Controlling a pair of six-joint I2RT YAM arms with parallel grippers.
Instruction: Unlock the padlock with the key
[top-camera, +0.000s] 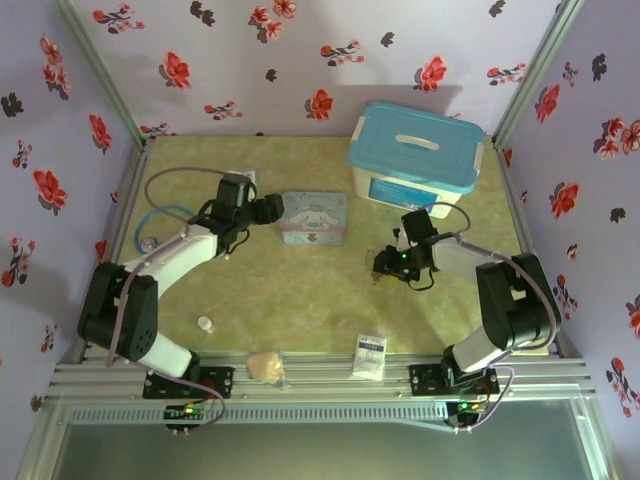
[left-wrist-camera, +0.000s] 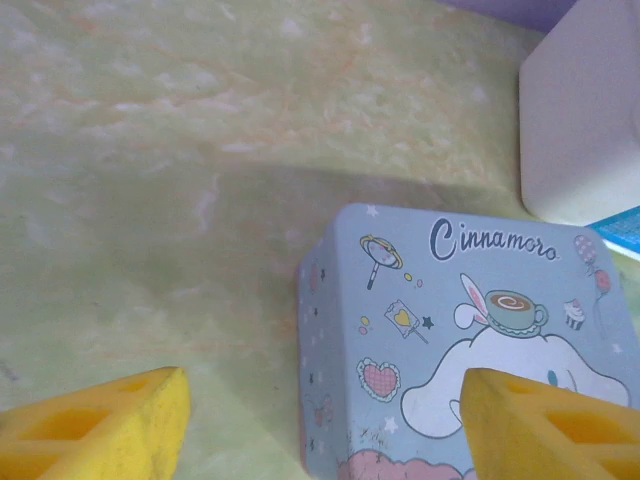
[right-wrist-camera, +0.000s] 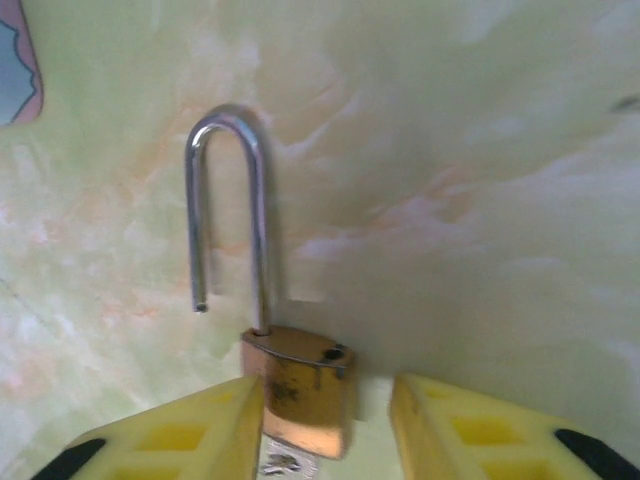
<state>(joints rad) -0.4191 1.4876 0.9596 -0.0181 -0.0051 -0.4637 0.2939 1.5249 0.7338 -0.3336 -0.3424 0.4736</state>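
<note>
On the overhead camera I see the right gripper low over the table, on its right half, in front of the box with the blue lid. On its wrist camera the padlock lies on the table between the two yellow fingers. The shackle is open: one leg sits in the brass body and the other leg ends free beside it. The finger on the left of this view is against the body, but on the other side there is a clear gap. So the jaws stand partly apart and do not clamp the lock. A small silvery piece shows just under the body, and I cannot tell if it is the key.

The left gripper is near the middle of the table, just beside the blue cartoon tin. Its jaws are wide apart and have hold of nothing. A corner of the tin lies between the fingertips in the wrist view, and I cannot tell if they touch it.
</note>
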